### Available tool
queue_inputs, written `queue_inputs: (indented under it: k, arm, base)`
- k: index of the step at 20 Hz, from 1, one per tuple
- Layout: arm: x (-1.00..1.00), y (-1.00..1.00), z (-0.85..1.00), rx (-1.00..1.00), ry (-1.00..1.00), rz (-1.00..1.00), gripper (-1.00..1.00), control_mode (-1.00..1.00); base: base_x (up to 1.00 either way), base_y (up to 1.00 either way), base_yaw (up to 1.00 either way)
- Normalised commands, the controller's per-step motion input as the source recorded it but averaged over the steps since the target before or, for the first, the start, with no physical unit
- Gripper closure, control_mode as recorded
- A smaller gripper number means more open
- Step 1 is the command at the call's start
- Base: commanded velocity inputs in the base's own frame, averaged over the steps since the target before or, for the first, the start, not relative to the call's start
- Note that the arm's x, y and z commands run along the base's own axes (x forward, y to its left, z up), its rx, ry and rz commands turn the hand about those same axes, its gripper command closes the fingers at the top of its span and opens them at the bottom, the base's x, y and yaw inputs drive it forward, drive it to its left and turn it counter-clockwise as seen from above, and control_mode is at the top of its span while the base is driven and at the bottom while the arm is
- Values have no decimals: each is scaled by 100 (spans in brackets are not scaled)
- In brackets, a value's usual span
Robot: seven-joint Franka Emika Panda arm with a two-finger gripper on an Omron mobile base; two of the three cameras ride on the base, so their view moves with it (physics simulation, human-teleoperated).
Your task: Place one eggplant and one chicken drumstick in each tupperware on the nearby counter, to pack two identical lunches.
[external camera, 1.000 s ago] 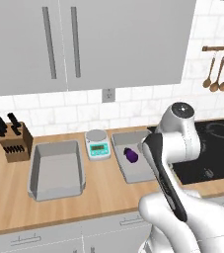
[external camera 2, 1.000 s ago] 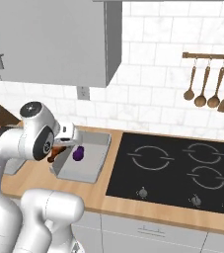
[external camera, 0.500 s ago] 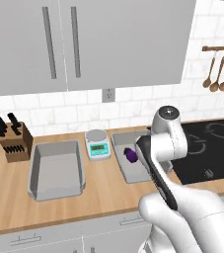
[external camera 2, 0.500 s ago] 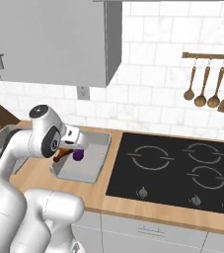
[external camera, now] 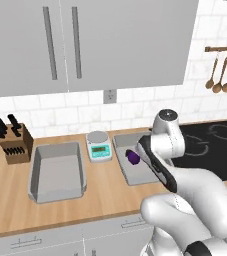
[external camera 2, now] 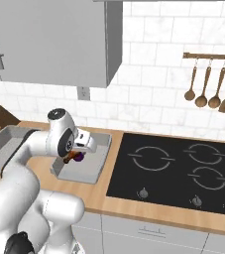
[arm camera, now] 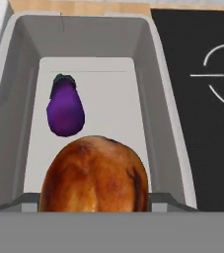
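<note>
We have the gripper point(external camera 2: 73, 155) closed around one chicken drumstick point(arm camera: 94, 174), its jaws held apart by the meat, and it hangs just above the near end of the tupperware point(external camera: 126, 175) that sits beside the stovetop point(external camera 2: 183, 173). Over the last second the hand has come down and forward: a second ago the wrist stood higher and nearer the counter's front edge, and now it leans low over that container, with the drumstick nearer the floor of the tray. We judge this to be the lowering just ahead of the release, so the first lunch is close to complete but not yet set down. In the hand view one eggplant point(arm camera: 65, 109) already lies on the container's floor, toward its left wall and about midway along it, just beyond the drumstick and apart from it. Counting what we see: two tupperwares, this one and the second tupperware point(external camera: 57, 172) further along the counter point(external camera: 15, 200) toward the knife block point(external camera: 15, 142), with the white scale point(external camera: 99, 146) between them at the counter's back edge; one eggplant; one drumstick. The second container looks bare inside, so by our reckoning it has both of its items yet to come.
</note>
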Motion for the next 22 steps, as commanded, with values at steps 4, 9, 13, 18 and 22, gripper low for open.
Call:
queue_inputs:
  k: [4, 9, 13, 18, 22]
  arm:
    - [59, 0, -44, 0, 18, 0, 100, -100]
    - [57, 0, -29, 0, 13, 0, 100, -100]
    - [49, 0, -18, 0, 2, 0, 100, -100]
    - [33, -17, -17, 2, 1, 4, 100, -100]
    - [26, -20, -26, 6, 0, 5, 100, -100]
  base:
    - [0, 0, 0]
    - [0, 0, 0]
    - [0, 0, 0]
    - [0, 0, 0]
    - [0, 0, 0]
